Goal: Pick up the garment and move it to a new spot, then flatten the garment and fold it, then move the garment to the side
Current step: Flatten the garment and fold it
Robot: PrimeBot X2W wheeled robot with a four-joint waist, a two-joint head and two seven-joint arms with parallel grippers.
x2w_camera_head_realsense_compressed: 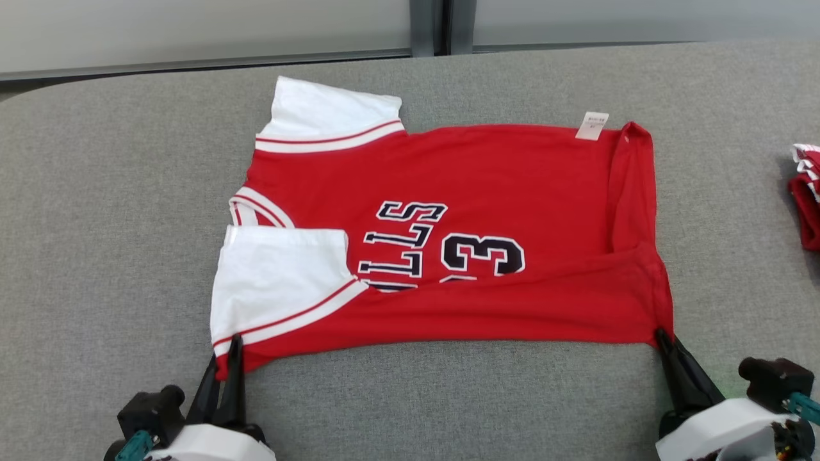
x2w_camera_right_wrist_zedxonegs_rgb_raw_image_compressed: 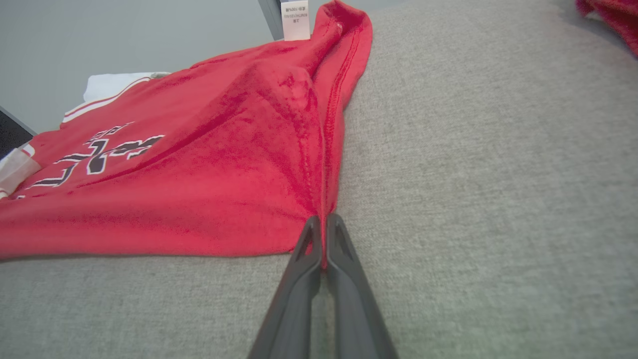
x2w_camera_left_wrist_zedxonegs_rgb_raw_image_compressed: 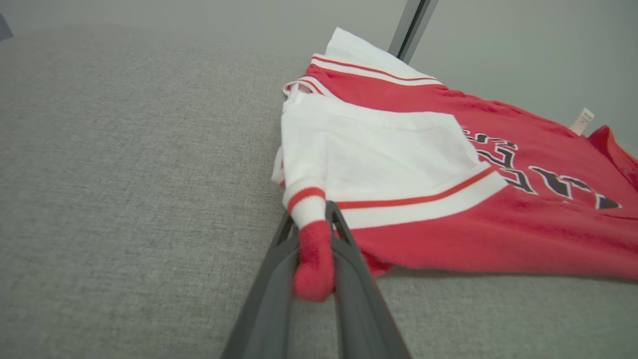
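Observation:
The garment (x2w_camera_head_realsense_compressed: 487,192) is a red jersey with white sleeves and black lettering, lying spread on the grey table with its near edge folded over. My left gripper (x2w_camera_head_realsense_compressed: 232,349) is shut on the garment's near left corner (x2w_camera_left_wrist_zedxonegs_rgb_raw_image_compressed: 313,249), where a bunch of red and white cloth sits between the fingers (x2w_camera_left_wrist_zedxonegs_rgb_raw_image_compressed: 349,249). My right gripper (x2w_camera_head_realsense_compressed: 661,336) is shut on the near right corner of the garment (x2w_camera_right_wrist_zedxonegs_rgb_raw_image_compressed: 279,164), the red hem pinched between its fingertips (x2w_camera_right_wrist_zedxonegs_rgb_raw_image_compressed: 335,234). A white label (x2w_camera_head_realsense_compressed: 592,124) sticks out at the garment's far edge.
The grey cloth-covered table (x2w_camera_head_realsense_compressed: 115,211) runs to a pale wall at the back. Another red and white piece of clothing (x2w_camera_head_realsense_compressed: 806,192) lies at the right edge of the table. A dark upright post (x2w_camera_head_realsense_compressed: 442,25) stands behind the table.

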